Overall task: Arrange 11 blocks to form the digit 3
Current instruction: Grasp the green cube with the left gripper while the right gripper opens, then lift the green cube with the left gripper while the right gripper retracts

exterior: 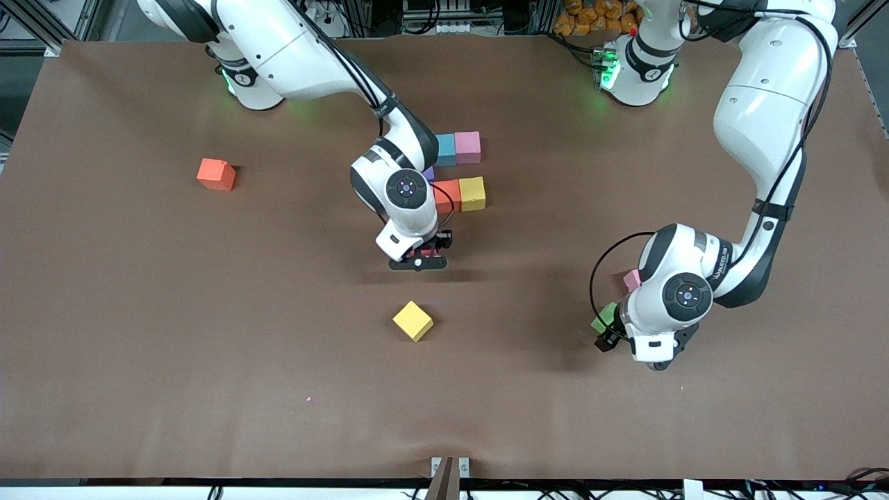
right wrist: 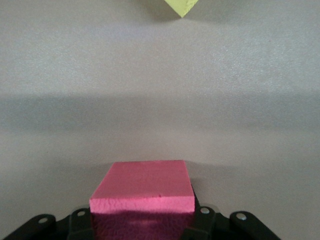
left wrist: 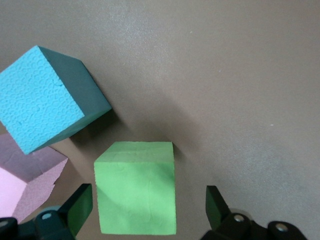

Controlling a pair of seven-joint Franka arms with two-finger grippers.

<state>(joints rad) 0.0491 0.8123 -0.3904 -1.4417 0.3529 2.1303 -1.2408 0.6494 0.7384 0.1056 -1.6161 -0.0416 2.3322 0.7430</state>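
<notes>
The brown table (exterior: 139,333) carries two white arms. The right arm reaches to the middle, the left arm bends down toward its own end of the table.

I count ten blocks in the front view. Near the middle there is a cluster: one teal block (exterior: 445,149), one pink block (exterior: 467,146), one orange block (exterior: 448,196), one yellow block (exterior: 472,193) and a small piece of a purple block (exterior: 428,173) under the right arm. Alone lie one orange-red block (exterior: 216,174) toward the right arm's end and one tilted yellow block (exterior: 412,320), nearer to the camera than the cluster.

The right gripper (exterior: 419,260) is clenched on a hot-pink block (right wrist: 142,194); only the right wrist view shows this cube well, between the jaws.

The left gripper (left wrist: 150,212) is spread wide, with the green block (left wrist: 136,186) between its fingers and touching neither. The left wrist view shows also a teal-blue block (left wrist: 42,97), hidden in the front view, and a pale pink block (left wrist: 25,182) beside it.
</notes>
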